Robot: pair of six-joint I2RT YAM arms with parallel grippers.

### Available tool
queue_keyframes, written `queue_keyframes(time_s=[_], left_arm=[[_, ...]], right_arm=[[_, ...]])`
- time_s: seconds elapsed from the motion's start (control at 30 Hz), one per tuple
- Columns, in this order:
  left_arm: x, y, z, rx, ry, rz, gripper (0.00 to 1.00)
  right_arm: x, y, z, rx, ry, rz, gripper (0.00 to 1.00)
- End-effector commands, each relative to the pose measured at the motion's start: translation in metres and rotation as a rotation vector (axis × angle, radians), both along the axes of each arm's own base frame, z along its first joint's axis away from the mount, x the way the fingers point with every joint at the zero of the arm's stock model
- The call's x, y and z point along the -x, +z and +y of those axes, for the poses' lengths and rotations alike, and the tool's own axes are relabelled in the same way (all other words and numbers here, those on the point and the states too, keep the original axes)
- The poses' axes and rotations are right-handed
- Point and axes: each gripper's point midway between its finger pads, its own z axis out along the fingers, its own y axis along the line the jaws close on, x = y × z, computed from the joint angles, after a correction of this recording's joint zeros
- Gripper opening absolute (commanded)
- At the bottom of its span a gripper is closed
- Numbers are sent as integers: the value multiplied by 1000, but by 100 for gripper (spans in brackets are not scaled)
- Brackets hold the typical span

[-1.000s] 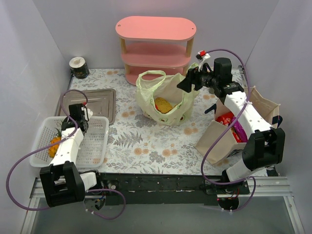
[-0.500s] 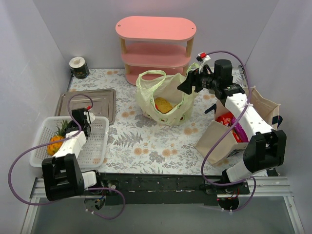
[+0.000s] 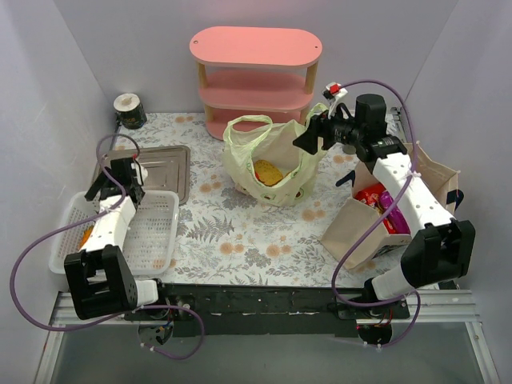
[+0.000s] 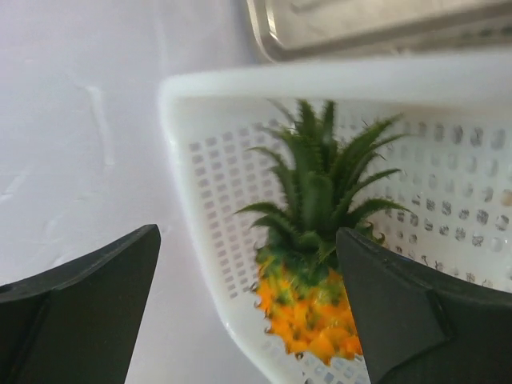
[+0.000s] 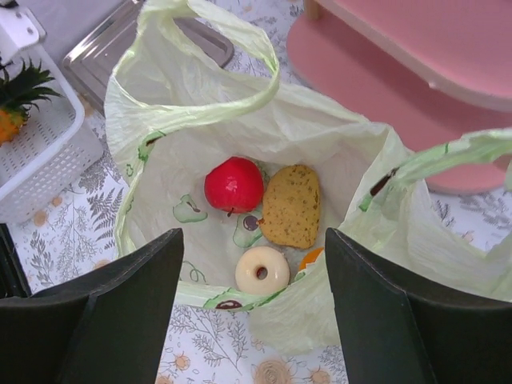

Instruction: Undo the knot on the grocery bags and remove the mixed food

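The pale yellow-green plastic bag stands with its mouth wide open and its handle loops apart; no knot shows. Inside lie a red fruit, a speckled pastry, a doughnut and a sliver of orange. My right gripper hangs open above the bag's right rim, holding nothing. The pineapple lies in the white basket. My left gripper is open above it, not touching. The beige tote holds red and purple packets.
A pink shelf unit stands behind the bag. A metal tray lies just beyond the basket, and a small dark tin sits in the far left corner. Walls close in on both sides.
My left gripper opened, empty, over the basket, then drew back toward the basket's far end. The right arm has hardly moved.
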Motion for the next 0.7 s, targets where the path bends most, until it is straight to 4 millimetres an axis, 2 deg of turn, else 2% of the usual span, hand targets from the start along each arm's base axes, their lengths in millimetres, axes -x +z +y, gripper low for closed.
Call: queue_keyframes(time_s=[0.0, 0.03, 0.1, 0.13, 0.17, 0.2, 0.27, 0.33, 0.37, 0.4, 0.47, 0.5, 0.53, 0.57, 0.6, 0.63, 0.67], left_arm=[[-32, 61, -21, 153, 9, -230, 93], [-48, 78, -32, 221, -18, -283, 96], [-66, 74, -69, 429, -98, -323, 98], [-76, 82, -87, 508, -148, -348, 98], [-83, 82, -108, 583, -204, -340, 98], [-91, 86, -141, 733, -281, -353, 98], [-104, 109, -181, 886, -418, -371, 98], [-102, 127, -233, 1084, -614, -339, 98], [-102, 141, -257, 1145, -702, -332, 98], [-106, 143, -267, 1192, -737, -322, 98], [-103, 152, -307, 1332, -781, -281, 98], [-110, 151, -319, 1374, -790, -255, 98], [-109, 151, -331, 1416, -791, -227, 98], [-107, 150, -351, 1442, -821, -191, 98], [-112, 147, -361, 1440, -832, -187, 98], [-117, 133, -371, 1436, -817, -158, 98], [-113, 120, -389, 1420, -827, -120, 98]], right_arm=[[15, 73, 4, -21, 81, -226, 78], [16, 77, 7, -13, 96, -256, 78], [24, 77, 19, -3, 147, -285, 77], [26, 72, 24, 17, 175, -304, 76], [29, 66, 29, 34, 195, -301, 75], [32, 57, 40, 45, 225, -294, 73], [33, 34, 49, 61, 243, -262, 70], [28, 28, 58, 33, 224, -263, 66], [24, 16, 57, 13, 179, -201, 65], [18, 8, 60, 0, 159, -178, 63], [4, -2, 62, 4, 101, -159, 60], [3, -13, 67, 18, 97, -142, 59], [0, -17, 70, 28, 91, -148, 59], [1, -28, 76, 47, 101, -140, 59], [2, -33, 79, 60, 110, -138, 59], [3, -39, 82, 68, 114, -127, 59], [4, -47, 86, 74, 123, -112, 59]])
